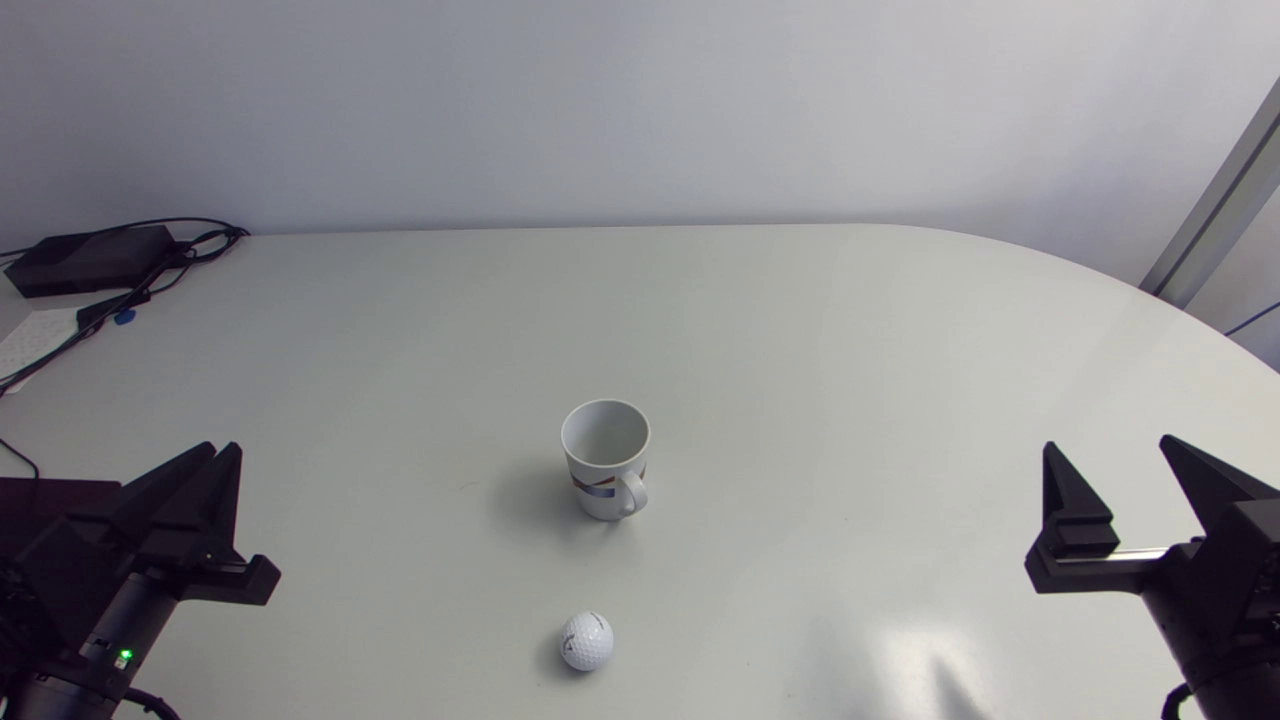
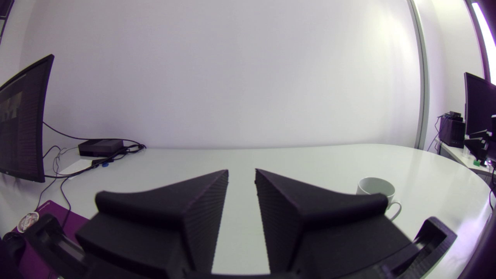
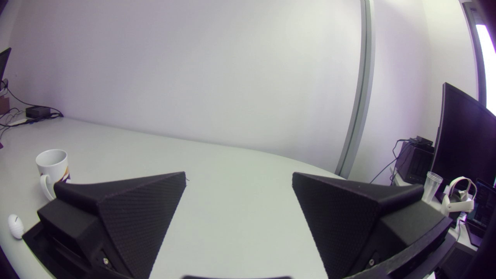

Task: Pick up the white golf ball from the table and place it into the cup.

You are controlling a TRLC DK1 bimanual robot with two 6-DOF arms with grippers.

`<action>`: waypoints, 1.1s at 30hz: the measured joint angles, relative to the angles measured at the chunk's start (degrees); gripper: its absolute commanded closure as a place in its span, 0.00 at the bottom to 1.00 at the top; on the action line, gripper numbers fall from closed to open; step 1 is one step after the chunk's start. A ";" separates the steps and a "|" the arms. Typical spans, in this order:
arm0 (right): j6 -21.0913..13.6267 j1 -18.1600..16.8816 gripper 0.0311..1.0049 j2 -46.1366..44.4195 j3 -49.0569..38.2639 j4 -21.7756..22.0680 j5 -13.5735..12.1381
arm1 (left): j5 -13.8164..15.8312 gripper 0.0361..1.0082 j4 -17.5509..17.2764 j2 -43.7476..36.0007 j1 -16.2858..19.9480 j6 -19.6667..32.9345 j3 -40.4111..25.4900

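The white golf ball [image 1: 587, 641], round, dimpled and so without any long axis, is being carried by the smooth pale counter [image 1: 800, 350] near its front edge, well apart from the cup [image 1: 605, 458]. The cup, a glossy white mug with a coloured band, is being kept upright behind the ball, mouth upward and handle turned toward the front edge; only its bare inner wall is being shown. The left tool [image 2: 241, 172] is being held with a narrow gap between its ribbed wedge fingers, gripping nothing. The right tool [image 1: 1107, 445] is being held wide apart, likewise gripping nothing.
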 measured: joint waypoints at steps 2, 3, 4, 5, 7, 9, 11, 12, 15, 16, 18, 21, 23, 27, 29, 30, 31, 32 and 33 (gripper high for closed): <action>0.00 0.00 0.04 0.00 0.00 0.00 0.00 | 0.00 0.01 -0.20 0.00 0.02 0.02 0.07; 0.00 0.00 0.04 0.00 0.00 0.00 0.00 | 0.04 0.01 -0.81 0.00 0.07 0.02 0.28; 0.00 0.00 0.04 0.00 0.00 0.00 0.00 | 0.09 0.01 -2.23 0.00 0.07 0.02 0.94; 0.00 0.00 0.04 0.00 0.00 0.00 0.00 | 0.04 0.01 -3.69 0.00 0.07 0.02 1.62; 0.00 0.00 0.04 0.00 0.00 0.00 0.00 | 0.04 0.01 -6.49 0.00 0.07 0.02 3.34; -0.02 0.00 0.04 0.00 0.00 0.00 0.02 | 0.04 0.03 -8.59 0.00 0.04 0.02 5.55; 0.00 0.00 0.04 0.00 0.00 0.00 0.02 | 0.02 0.03 -10.25 0.15 -0.09 0.02 8.59; 0.00 0.00 0.04 0.00 0.00 0.00 0.00 | 0.02 0.03 -11.08 0.35 -0.20 0.00 10.08; 0.00 0.00 0.04 0.00 0.00 0.00 0.00 | 0.00 0.03 -12.66 1.92 -0.39 -0.55 14.47; 0.00 0.00 0.04 0.00 0.00 0.00 0.00 | -0.02 0.03 -13.00 2.58 -0.44 -0.79 15.56; 0.00 0.00 0.04 0.00 0.00 0.00 0.00 | -0.02 0.03 -13.66 3.80 -0.44 -0.85 17.40; 0.00 0.00 0.04 0.00 0.00 0.00 0.00 | -0.02 0.05 -15.10 6.05 -0.44 -1.03 19.39; 0.00 0.00 0.04 0.00 0.00 0.00 0.00 | -0.02 0.09 -16.35 8.50 -0.44 -1.05 20.96; 0.00 0.00 0.04 0.00 0.00 0.00 0.00 | 0.00 0.09 -19.21 14.10 -0.44 -1.05 24.81; 0.00 0.00 0.04 0.00 0.00 0.00 0.00 | 1.05 0.09 -19.67 16.65 -0.44 -1.03 26.67; 0.00 0.00 0.04 0.00 0.00 0.00 0.00 | 1.99 0.09 -19.74 17.68 -0.42 -1.05 27.43; 0.00 0.00 0.04 0.00 0.00 0.00 0.00 | 3.28 0.09 -19.78 18.82 -0.31 -1.05 28.22; 0.00 0.00 0.04 0.00 0.00 0.00 0.00 | 4.55 0.09 -19.80 19.91 -0.07 -1.16 28.85; 0.00 0.00 0.04 0.00 0.00 0.00 0.00 | 6.14 0.09 -20.02 21.27 0.37 -1.51 29.53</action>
